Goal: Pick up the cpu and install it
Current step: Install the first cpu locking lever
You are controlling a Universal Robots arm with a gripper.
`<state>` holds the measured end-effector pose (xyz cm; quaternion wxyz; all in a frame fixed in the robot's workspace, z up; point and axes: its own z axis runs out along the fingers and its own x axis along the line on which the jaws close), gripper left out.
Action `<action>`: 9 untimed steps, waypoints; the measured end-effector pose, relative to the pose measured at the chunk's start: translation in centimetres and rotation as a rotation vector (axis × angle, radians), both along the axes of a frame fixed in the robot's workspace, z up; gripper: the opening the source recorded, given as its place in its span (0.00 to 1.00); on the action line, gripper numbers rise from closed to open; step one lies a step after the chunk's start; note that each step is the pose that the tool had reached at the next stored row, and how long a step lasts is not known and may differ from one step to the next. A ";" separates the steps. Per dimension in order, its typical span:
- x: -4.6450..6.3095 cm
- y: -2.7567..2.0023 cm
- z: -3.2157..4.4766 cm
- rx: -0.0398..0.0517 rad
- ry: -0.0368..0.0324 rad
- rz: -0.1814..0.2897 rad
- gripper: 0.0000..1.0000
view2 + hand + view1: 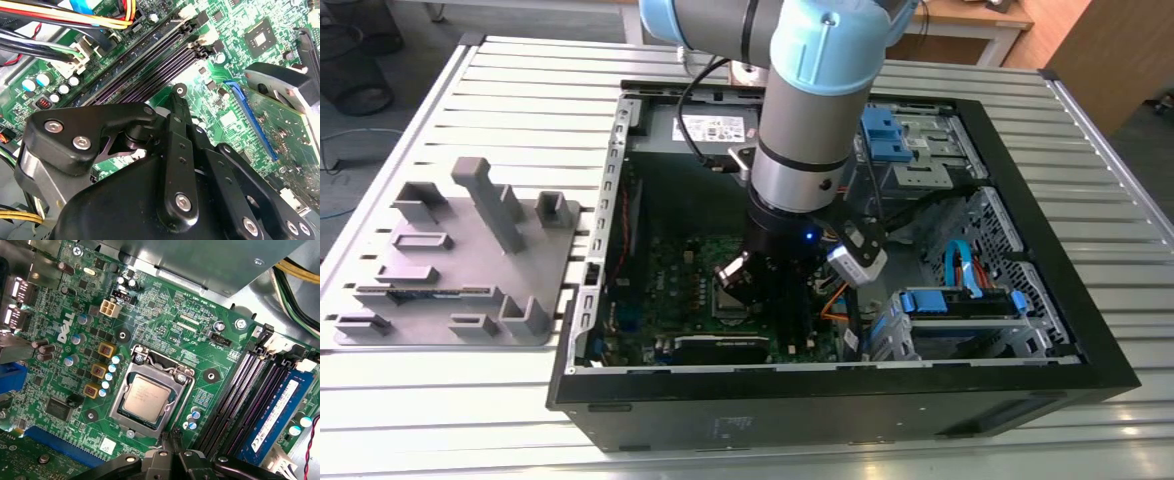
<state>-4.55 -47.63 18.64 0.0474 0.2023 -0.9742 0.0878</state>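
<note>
Exterior view showed the arm (807, 110) reaching down into an open computer case (854, 400) lying on a slatted counter (520, 90), with the tool (781, 290) low over the motherboard (674, 290). A grey fixture (447, 260) lay on the counter at the exterior view's left of the case. First wrist view showed the cpu (146, 396) seated flat in the socket (150, 395), its silver top exposed and the socket frame around it. The tool (172, 440) hung just beside the socket's edge, apart from the cpu. Its fingers were pressed together. Small white lettering beside the connectors near the socket was too fine to read reliably. Dark memory slots (250, 395) ran beside the socket.
</note>
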 end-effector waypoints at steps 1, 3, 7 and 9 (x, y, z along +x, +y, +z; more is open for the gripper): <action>0.0 0.00 -0.06 -0.0001 -0.0003 0.000 0.11; 0.0 0.00 -0.15 0.0001 -0.0008 0.000 0.11; 0.1 0.01 -0.20 0.0004 -0.0010 0.000 0.11; 0.2 0.00 -0.21 0.0003 -0.0009 0.000 0.11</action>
